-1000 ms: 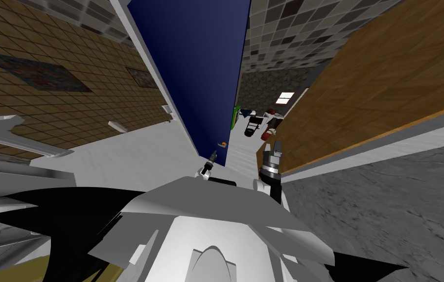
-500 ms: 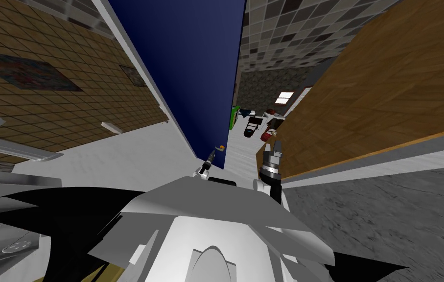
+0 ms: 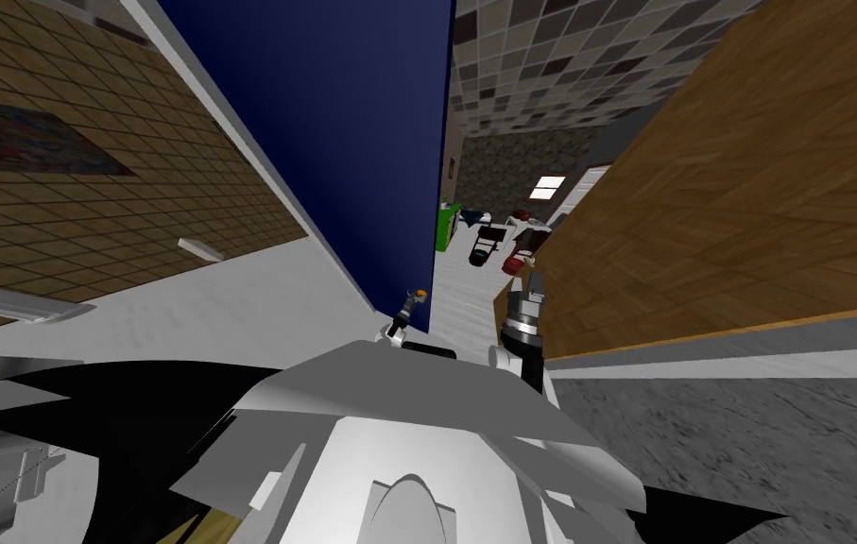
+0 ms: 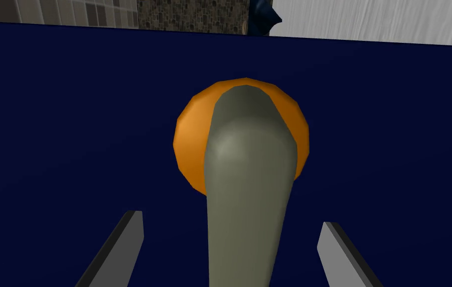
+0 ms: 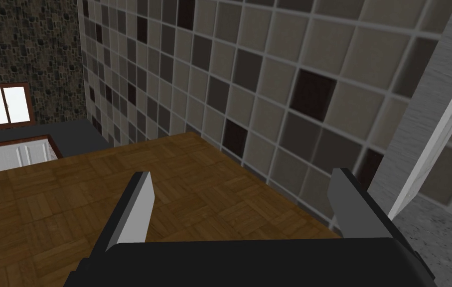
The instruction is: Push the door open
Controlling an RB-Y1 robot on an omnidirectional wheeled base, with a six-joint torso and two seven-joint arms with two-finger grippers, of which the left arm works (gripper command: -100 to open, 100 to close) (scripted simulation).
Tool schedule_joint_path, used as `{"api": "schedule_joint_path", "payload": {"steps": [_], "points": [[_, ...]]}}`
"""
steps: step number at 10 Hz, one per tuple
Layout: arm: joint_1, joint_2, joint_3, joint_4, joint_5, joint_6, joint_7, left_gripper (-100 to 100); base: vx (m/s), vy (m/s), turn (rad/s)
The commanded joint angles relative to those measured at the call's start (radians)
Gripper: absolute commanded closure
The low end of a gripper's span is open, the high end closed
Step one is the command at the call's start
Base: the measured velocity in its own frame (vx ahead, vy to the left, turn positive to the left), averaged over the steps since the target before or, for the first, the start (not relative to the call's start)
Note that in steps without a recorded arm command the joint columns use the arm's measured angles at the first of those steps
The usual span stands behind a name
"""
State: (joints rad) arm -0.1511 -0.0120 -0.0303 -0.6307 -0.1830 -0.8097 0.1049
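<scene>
Now the left claw (image 4: 229,219) stands released at the dark blue door (image 3: 351,142), with the lever handle (image 4: 247,189) between its fingers (image 4: 125,244).
The fingers hold nothing and the handle sits near the door's free edge, so a push may slide off past that edge. The right claw (image 5: 242,174) is released too. Since one second earlier the robot has come nearer, bringing handle and claw together.

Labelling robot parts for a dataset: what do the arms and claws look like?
Left claw and right claw each have two thin, flat, light grey blade fingers; the right's rise from a dark box. The right forearm is white and grey with a dark band.
</scene>
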Motion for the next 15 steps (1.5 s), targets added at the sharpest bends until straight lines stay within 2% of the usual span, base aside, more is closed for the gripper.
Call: {"api": "schedule_joint_path", "payload": {"steps": [1,2,7,8,12,15], "points": [[0.0,0.0,0.0,0.0,0.0,0.0,0.0,-100,0.085,-0.026,-0.003],[0.0,0.0,0.0,0.0,0.0,0.0,0.0,100,-0.011,0.003,0.006],[0.0,0.0,0.0,0.0,0.0,0.0,0.0,100,-0.008,0.005,-0.008],[-0.006,0.015,0.012,-0.002,0.008,0.002,-0.005,100,0.112,-0.054,0.016],[-0.007,0.044,0.044,-0.002,0.027,0.004,-0.017,100,0.174,-0.086,0.041],[-0.007,0.044,0.044,-0.002,0.027,0.004,-0.017,100,0.072,-0.027,0.004]]}}
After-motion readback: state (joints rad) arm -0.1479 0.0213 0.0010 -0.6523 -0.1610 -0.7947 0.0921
